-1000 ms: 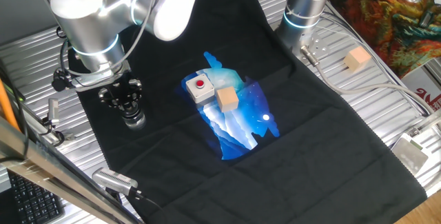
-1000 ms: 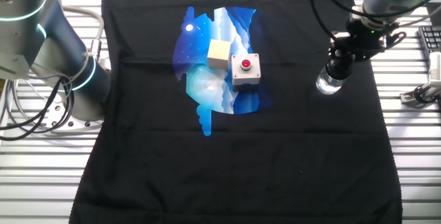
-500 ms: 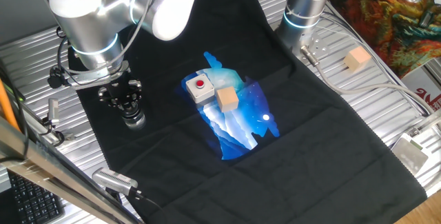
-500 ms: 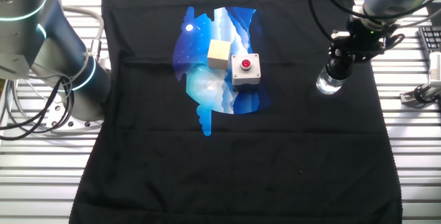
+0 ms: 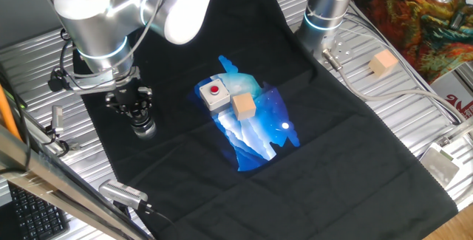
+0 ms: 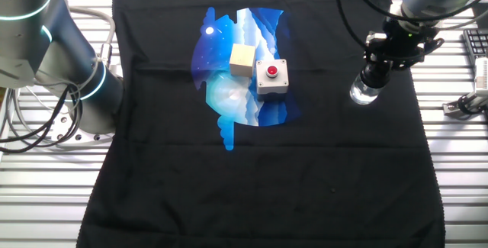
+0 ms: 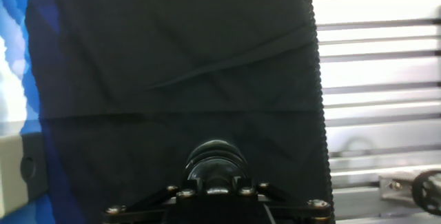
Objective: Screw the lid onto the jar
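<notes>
Two high cameras on opposite sides, one riding the hand.

Both fixed views look steeply down on the black cloth [image 5: 310, 159], sharing the grey box [image 5: 213, 94] [image 6: 271, 77] and wooden cube [image 5: 243, 106] [image 6: 242, 59]; the hand view hugs the gripper [image 7: 215, 176], close over cloth.

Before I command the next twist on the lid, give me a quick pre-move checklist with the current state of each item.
1. Small clear glass jar upright on the black cloth: ok.
2. Black round lid sitting on top of the jar, under the tool: ok.
3. Tool closed on the lid: ok, the fingers clasp it in both fixed views.
4. Lid threads seated square, not cross-threaded: cannot tell, hidden by the tool.
5. Grey box with red button and tan wooden cube apart from the jar: ok.
6. Arm cables free of the jar: cannot tell.
</notes>
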Robot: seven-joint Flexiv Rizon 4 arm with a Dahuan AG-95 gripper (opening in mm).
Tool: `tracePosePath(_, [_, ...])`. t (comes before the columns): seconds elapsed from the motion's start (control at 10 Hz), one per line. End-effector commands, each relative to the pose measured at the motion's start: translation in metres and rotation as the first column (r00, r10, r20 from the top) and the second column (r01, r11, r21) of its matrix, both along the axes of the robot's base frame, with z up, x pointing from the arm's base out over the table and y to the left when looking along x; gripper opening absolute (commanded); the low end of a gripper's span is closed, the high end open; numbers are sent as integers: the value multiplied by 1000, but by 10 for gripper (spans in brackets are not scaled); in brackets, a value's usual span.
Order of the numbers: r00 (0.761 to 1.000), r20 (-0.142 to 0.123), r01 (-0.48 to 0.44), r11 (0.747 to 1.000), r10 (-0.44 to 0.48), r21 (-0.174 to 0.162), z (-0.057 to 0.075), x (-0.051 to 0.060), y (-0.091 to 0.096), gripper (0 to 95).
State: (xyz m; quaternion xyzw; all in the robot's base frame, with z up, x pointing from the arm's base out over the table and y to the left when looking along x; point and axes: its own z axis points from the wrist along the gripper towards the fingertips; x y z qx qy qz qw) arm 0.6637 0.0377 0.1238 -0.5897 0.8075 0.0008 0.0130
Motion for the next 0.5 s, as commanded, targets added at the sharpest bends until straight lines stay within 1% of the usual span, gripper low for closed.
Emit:
tracePosePath(0.1, [999, 0, 42, 999, -42, 1, 0, 0, 0, 0])
tracePosePath(0.3, [995, -1, 96, 995, -96, 5, 0, 0, 0, 0])
tracePosePath(0.4, [990, -3, 144, 990, -144, 8, 0, 0, 0, 0])
tracePosePath(0.5, [985, -4, 172, 985, -172, 9, 0, 0, -1, 0])
